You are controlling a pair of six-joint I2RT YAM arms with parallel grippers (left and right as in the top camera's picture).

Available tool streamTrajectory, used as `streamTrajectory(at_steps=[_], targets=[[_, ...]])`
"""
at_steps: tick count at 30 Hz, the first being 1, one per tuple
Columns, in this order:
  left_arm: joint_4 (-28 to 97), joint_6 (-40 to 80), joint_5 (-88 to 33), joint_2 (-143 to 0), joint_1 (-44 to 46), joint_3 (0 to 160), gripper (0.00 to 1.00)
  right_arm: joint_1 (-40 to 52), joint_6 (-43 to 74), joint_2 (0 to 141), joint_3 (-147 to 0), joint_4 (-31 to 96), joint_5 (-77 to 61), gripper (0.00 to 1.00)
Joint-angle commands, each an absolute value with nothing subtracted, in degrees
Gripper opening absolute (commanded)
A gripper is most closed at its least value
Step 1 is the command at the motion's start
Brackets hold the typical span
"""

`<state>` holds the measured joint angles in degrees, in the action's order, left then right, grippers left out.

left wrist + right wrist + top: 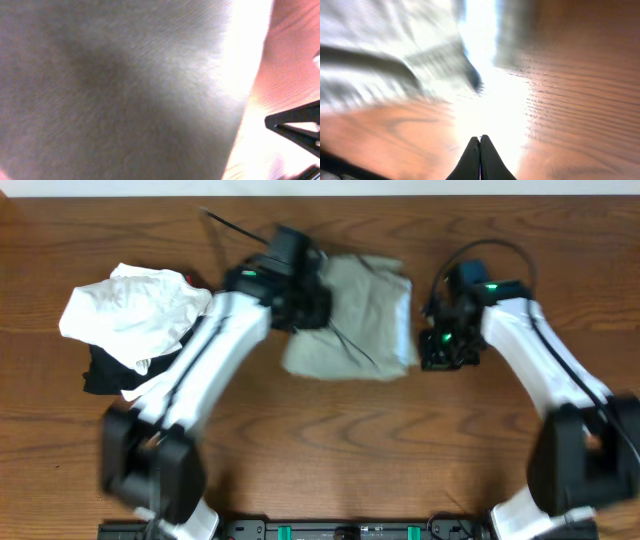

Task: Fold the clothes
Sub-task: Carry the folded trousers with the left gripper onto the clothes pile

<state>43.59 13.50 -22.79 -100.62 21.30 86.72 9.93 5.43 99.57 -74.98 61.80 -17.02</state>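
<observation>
The khaki shorts point(372, 310) hang above the middle of the desk point(330, 450) as a compact folded bundle; perhaps one fold remains. The left claw point(302, 298), pressed together, sits at their left edge. The right claw point(480, 152), pressed together and empty, hovers just beside them.

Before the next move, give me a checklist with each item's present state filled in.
1. Left gripper shut: ok.
2. Left gripper actually pinching the shorts: cannot tell; it sits at their left edge, but cloth fills most of the left wrist view and its own fingers don't show.
3. Right gripper shut and empty: ok.
4. Right gripper off the cloth: ok, over bare table beside the shorts' right edge.
5. Shorts hanging as one compact, roughly rectangular bundle: ok.
6. Pile of white and black garments apart from the shorts: ok.
</observation>
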Motion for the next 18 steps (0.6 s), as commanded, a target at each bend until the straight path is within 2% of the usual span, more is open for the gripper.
streamTrajectory(at_steps=[1, 8, 13, 18], targets=[[44.2, 10.7, -22.8, -94.1, 15.2, 89.2, 0.06, 10.1, 4.2, 90.9, -77.2, 61.5, -19.6, 0.04], [47.7, 10.5, -24.0, -91.0, -0.7, 89.2, 0.06, 10.2, 4.7, 81.0, -77.3, 60.1, -19.5, 0.07], [48.8, 10.5, -24.1, -91.1, -12.9, 89.2, 0.06, 10.2, 5.5, 80.1, -77.2, 61.5, -19.5, 0.06], [49.3, 10.1, -29.9, -91.1, -24.2, 89.2, 0.06, 10.2, 5.5, 80.1, -77.2, 62.6, -19.5, 0.04]])
